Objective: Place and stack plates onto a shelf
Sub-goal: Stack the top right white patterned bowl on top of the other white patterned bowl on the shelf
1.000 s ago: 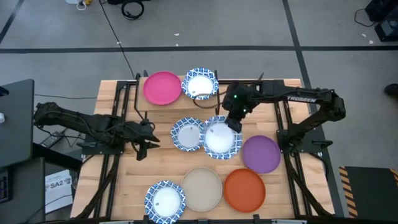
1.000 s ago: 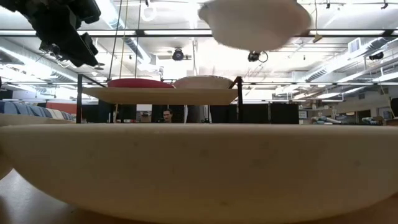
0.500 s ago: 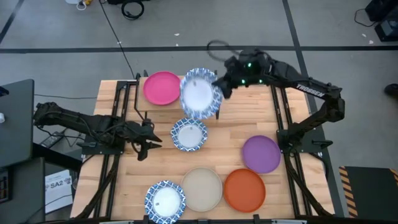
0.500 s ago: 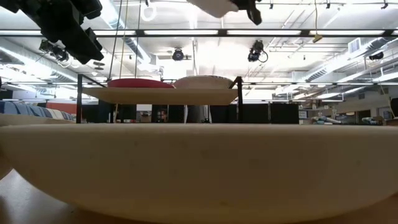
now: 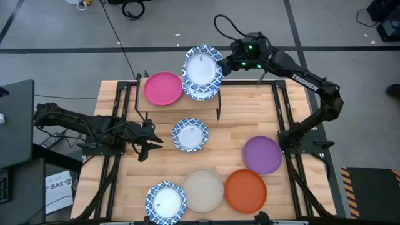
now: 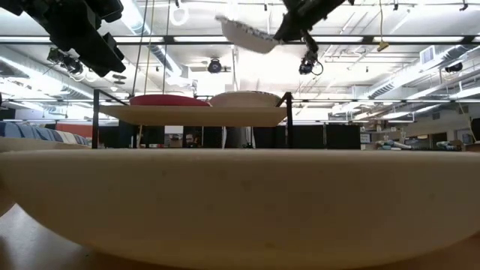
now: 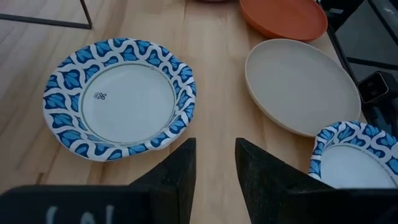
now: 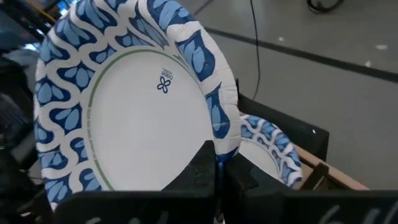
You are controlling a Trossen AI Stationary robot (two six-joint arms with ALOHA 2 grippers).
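My right gripper (image 5: 224, 65) is shut on a white plate with a blue patterned rim (image 5: 202, 65), held high over the shelf (image 6: 187, 115). On the shelf rest a pink plate (image 5: 162, 88) and, under the held one, another blue-rimmed plate (image 5: 201, 92). A third blue-rimmed plate (image 5: 190, 135) lies on the table's middle. My left gripper (image 7: 214, 152) hovers open near the table's left side, pointing at that plate, with nothing between its fingers. My right gripper pinches the plate's patterned rim (image 8: 225, 140) between its two fingers, on the side toward the table's right. The fingers come from the right, slanting down. The plate is lifted clear and tilted, above the blue-rimmed plate on the shelf (image 8: 273, 152).
Near the front edge lie a blue-rimmed plate (image 5: 166, 201), a beige plate (image 5: 202, 189) and an orange plate (image 5: 245, 190); a purple plate (image 5: 262, 154) lies at the right. The beige plate (image 6: 240, 195) fills the lower part of the low view. Black frame rails run along both table sides.
My right gripper has carried the blue-rimmed plate up from over the table's middle toward the far edge and now holds it above the shelf. The wrist has turned, and the plate has gone from nearly level to tilted. The blue-rimmed plate in the table's middle stayed in place.
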